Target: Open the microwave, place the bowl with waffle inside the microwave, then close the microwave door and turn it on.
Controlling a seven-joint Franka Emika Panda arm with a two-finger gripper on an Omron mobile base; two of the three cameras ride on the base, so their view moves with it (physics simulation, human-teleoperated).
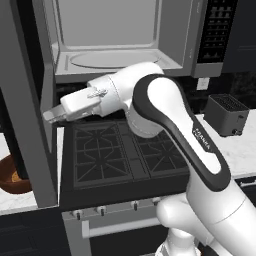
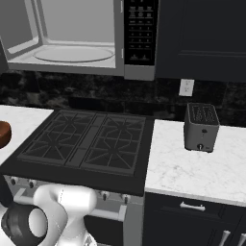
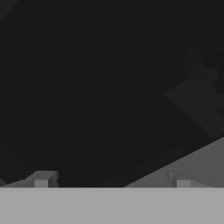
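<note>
Standing open: microwave above the stove, arm reaching left at the swung-out microwave door.

Microwave cavity shows pale grey walls and a round glass turntable, nothing on it; black button panel at right. Door stands edge-on at far left of the left base view. End effector points toward the door's inner face, fingers spread wide, nothing between them. Bowl sits on the white counter left of the stove, partly hidden behind the door; waffle not discernible. Toaster on the right counter.
</note>
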